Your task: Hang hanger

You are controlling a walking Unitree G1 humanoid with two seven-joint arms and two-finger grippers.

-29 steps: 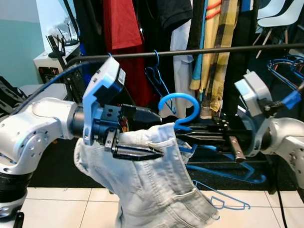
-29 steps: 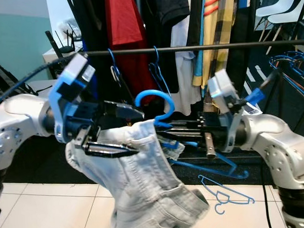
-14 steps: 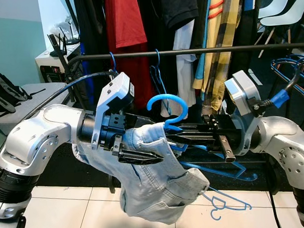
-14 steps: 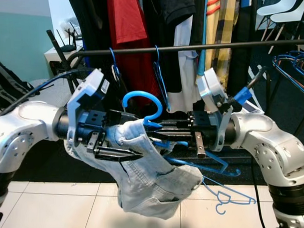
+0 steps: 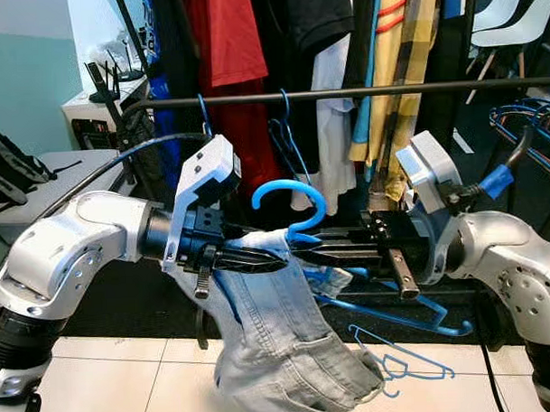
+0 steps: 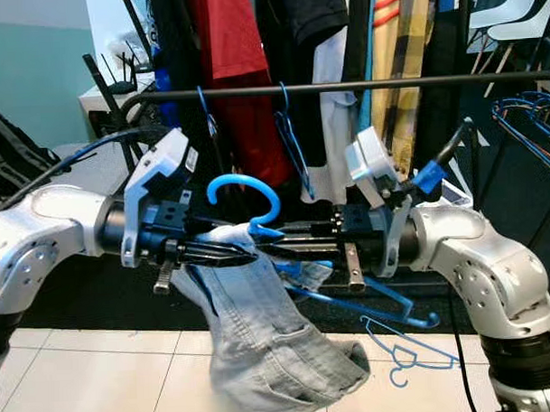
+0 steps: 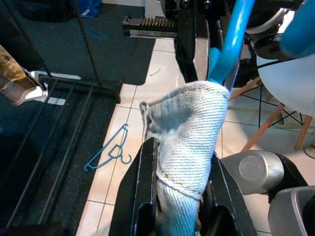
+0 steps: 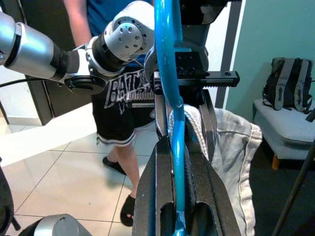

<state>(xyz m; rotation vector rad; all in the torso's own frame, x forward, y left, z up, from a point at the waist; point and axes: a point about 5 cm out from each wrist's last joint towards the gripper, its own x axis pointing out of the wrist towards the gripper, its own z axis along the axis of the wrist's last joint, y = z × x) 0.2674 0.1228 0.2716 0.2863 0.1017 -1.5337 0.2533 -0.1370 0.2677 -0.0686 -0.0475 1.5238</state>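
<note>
Over on the left there's a low white table (image 5: 48, 173) with a dark backpack (image 5: 1, 166) sitting on it, and a router (image 5: 103, 81) with black antennas on a white unit behind. The left gripper (image 5: 263, 259) reaches in from that side and its fingers are clamped on a fold of the light denim jeans (image 5: 280, 341) — the left wrist view shows the cloth bunched tight between the two black fingers (image 7: 140, 196). The rest of the jeans hang straight down toward the white tiled floor (image 5: 110, 393).

Right in the middle, the blue hanger (image 5: 297, 201) sticks its hook up out of the jeans, below the black rail (image 5: 343, 92) and not touching it. Two more empty blue hangers (image 5: 286, 138) hang on that rail, with a red shirt (image 5: 222, 45), dark clothes and a yellow plaid shirt (image 5: 406, 66) behind.

The right gripper (image 5: 317, 256) comes in from the right, fingers closed around the blue hanger's bar — the right wrist view has the blue bar running straight between them. A person (image 8: 115, 108) in black printed shorts stands in that view too.

Down on the floor near the right arm lies a spare blue hanger (image 5: 402, 364), partly on the dark mat (image 5: 107, 307).
</note>
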